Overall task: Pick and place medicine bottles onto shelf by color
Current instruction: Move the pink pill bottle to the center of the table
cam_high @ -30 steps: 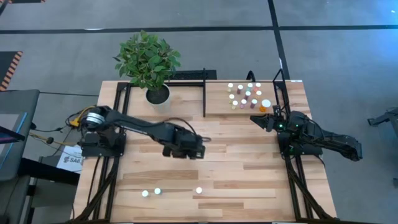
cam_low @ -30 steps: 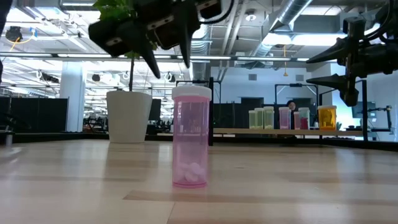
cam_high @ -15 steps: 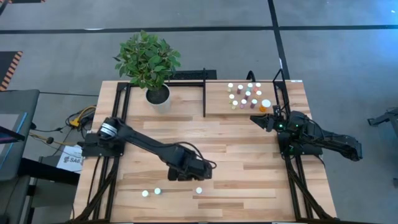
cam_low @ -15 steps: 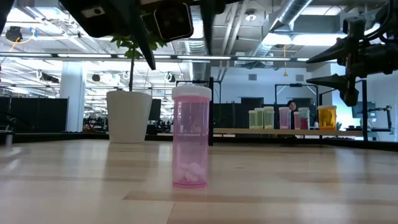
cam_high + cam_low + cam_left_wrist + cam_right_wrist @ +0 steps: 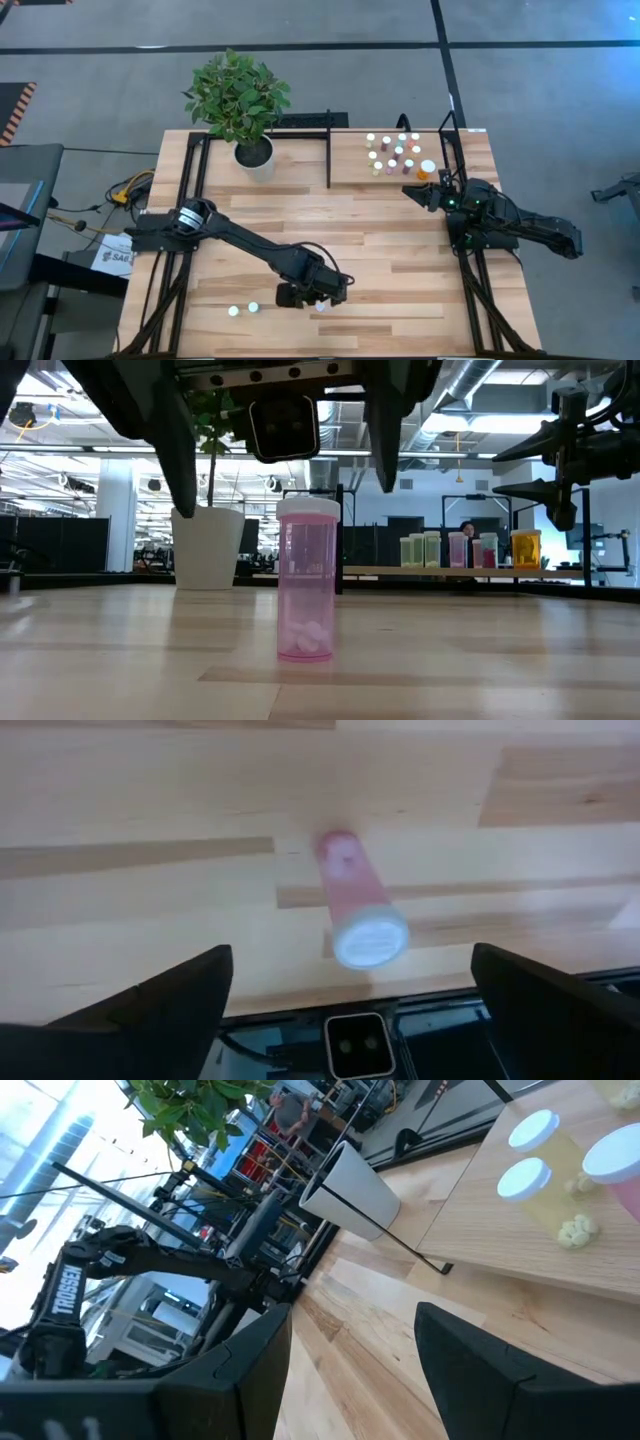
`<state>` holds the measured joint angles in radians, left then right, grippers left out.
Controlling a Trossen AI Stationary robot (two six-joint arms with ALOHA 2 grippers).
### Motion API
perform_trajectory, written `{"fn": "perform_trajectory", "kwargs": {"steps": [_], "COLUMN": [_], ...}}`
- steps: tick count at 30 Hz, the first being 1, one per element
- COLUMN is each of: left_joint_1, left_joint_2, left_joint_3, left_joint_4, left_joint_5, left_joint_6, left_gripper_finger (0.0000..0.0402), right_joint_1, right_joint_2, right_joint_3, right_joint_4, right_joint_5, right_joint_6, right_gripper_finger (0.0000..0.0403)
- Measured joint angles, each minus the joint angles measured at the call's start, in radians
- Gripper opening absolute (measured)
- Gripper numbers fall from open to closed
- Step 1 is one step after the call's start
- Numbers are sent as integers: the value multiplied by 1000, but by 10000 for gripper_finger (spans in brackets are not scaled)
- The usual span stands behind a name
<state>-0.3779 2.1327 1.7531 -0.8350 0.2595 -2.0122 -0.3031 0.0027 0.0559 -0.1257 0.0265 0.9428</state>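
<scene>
While the left gripper [image 5: 318, 300] hung above the pink bottle [image 5: 307, 580] at the table's [image 5: 400, 250] near edge, its jaws stood wide apart, the bottle upright and untouched between them. The pick was in hand (descent and closing looked next). The right gripper [image 5: 418, 192] waited beside the shelf [image 5: 350, 170], fingers parted, holding nothing.

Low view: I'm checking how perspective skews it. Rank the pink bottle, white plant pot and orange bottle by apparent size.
1. Pink bottle, though it stands nearest the camera.
2. White plant pot, shorter but wider, so this order is unsure.
3. Orange bottle, far back on the shelf.
</scene>
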Motion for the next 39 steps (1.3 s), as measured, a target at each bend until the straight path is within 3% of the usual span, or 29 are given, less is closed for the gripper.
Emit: {"fn": "perform_trajectory", "kwargs": {"steps": [5, 15, 31, 39], "left_joint_1": [-1, -3, -2, -2], "left_joint_2": [19, 74, 81, 81], "left_joint_3": [-3, -5, -6, -6], "left_joint_4": [27, 81, 53, 46], "left_joint_5": [14, 85, 39, 32], "left_joint_6": [-31, -45, -13, -7], "left_gripper_finger": [374, 282, 149, 101], "right_joint_1": [0, 0, 0, 0], "right_joint_2": [0, 5, 4, 4], "right_joint_3": [0, 0, 0, 0], "right_joint_4": [3, 3, 6, 6], "right_joint_5": [0, 0, 0, 0], "right_joint_6": [0, 0, 0, 0], "right_gripper_finger": [234, 234, 234, 234]}}
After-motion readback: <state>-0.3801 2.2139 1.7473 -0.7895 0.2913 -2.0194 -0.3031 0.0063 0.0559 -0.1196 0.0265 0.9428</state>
